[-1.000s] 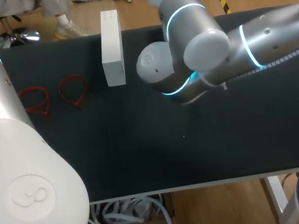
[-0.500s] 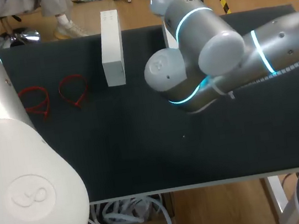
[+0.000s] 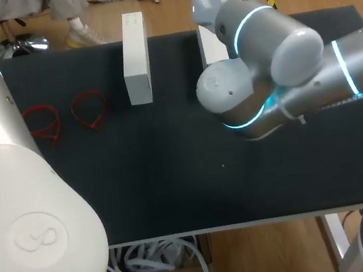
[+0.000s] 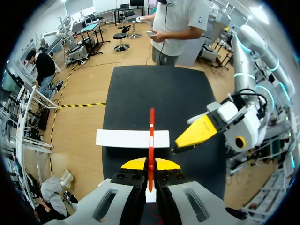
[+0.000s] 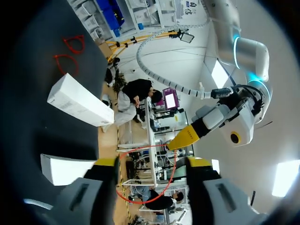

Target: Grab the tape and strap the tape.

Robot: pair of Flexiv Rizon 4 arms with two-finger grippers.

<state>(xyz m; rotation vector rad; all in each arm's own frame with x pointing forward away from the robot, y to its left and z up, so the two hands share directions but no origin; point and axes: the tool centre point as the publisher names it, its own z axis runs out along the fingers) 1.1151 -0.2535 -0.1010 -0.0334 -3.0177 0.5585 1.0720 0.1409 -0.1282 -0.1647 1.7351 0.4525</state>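
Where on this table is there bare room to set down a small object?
The near half of the black table, from the white box to the front edge, lies bare. Crowded: two red tie loops far left; the right arm overhanging the far right.

right arm (image 3: 260, 71) swung rightward, uncovering a white box (image 3: 212, 45)

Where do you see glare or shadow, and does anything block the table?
Head view: soft highlights on the right arm, no hard shadow on the table, whose near corner the left arm hides. Left wrist view: the red tape has pale glare along its middle. Right wrist view: the tape shows against a bright background.
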